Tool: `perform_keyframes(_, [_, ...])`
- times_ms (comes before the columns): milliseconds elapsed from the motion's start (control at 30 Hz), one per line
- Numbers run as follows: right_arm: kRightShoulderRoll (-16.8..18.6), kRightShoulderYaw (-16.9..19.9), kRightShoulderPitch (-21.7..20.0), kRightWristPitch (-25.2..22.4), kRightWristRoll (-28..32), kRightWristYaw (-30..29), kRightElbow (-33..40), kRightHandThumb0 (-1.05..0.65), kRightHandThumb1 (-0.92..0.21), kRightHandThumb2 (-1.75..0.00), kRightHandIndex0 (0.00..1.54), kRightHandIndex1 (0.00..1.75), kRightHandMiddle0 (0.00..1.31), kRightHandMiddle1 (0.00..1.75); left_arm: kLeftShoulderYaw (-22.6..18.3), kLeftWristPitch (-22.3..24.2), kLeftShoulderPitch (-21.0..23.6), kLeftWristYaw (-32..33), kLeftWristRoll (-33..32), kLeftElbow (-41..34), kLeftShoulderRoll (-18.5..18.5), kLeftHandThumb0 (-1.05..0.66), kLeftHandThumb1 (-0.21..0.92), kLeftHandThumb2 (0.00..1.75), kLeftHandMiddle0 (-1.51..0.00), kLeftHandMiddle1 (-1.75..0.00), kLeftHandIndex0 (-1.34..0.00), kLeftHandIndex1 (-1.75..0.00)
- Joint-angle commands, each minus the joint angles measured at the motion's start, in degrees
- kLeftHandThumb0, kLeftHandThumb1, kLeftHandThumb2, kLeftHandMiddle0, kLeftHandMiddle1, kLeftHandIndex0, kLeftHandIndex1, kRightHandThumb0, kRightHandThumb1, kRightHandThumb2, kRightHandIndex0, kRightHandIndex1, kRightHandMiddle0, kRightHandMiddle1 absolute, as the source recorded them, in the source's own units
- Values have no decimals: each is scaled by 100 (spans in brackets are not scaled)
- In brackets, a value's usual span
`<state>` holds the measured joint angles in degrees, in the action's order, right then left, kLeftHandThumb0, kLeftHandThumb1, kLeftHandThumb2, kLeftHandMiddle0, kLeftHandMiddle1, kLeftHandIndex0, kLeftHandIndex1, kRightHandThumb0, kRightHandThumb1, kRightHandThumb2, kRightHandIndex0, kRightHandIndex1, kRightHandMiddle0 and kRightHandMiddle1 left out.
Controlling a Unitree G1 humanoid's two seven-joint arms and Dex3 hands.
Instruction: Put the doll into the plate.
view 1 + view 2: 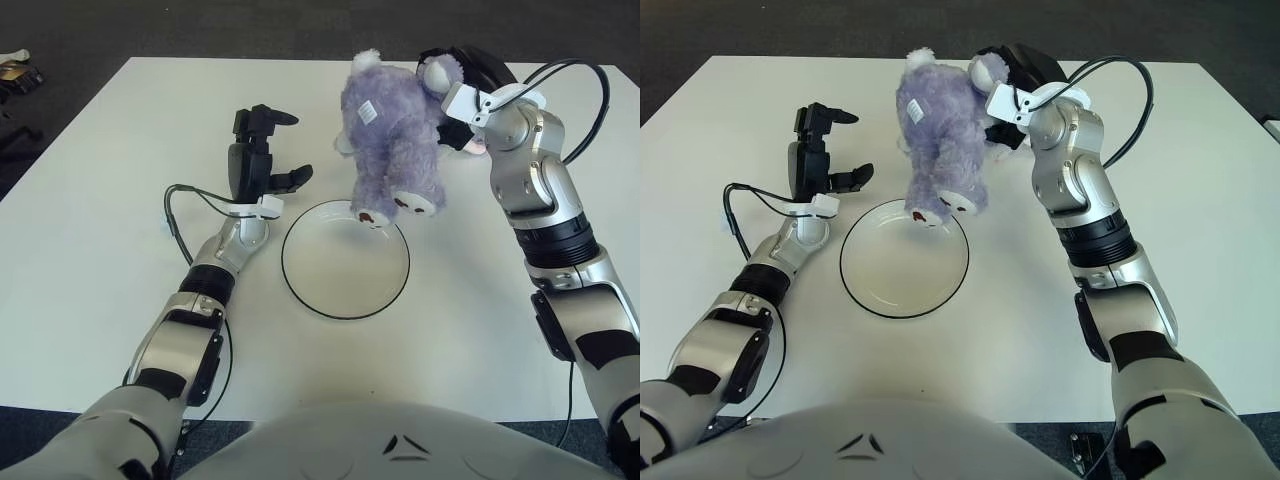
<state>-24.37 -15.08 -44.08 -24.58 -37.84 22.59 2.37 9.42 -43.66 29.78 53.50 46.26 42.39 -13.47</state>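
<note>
No readable text, brand or number appeared anywhere in the views. The purple doll (392, 130) carried a small white tag (369, 113) on its back, but whatever was printed on it was too small to make out.

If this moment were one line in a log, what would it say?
right robot hand: holds doll at plate far rim | doll: feet over rim, not in yet | left robot hand: open, left of plate

Doll (392, 130): purple plush, white tag on its side, upright, feet at the plate's 12 o'clock rim. Plate (345, 300): round, white, dark-rimmed, flat on the table.
</note>
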Motion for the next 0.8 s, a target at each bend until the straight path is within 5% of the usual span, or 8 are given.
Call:
perform_keyframes(0, [-31, -10, -193, -122, -71, 128, 75, 63, 0, -171, 89, 175, 108, 175, 224, 100, 88, 455, 353, -98, -215, -20, 4, 132, 0, -39, 0, -104])
perform_keyframes(200, [-53, -28, -245, -186, -66, 219, 16, 62, -1, -170, 88, 175, 107, 175, 405, -27, 163, 572, 384, -272, -387, -37, 4, 124, 0, -34, 0, -92])
perform_keyframes(400, [-32, 44, -268, -147, 101, 282, -114, 62, -1, -169, 87, 175, 107, 175, 351, 202, -127, 262, 251, -1135, -476, -72, 23, 102, 0, -35, 0, -78])
perform_keyframes(767, [-75, 53, -295, 40, 176, 196, -327, 61, -2, -168, 86, 175, 107, 175, 257, 410, -756, -1103, -741, -2511, -371, -78, 23, 97, 0, -48, 0, -76])
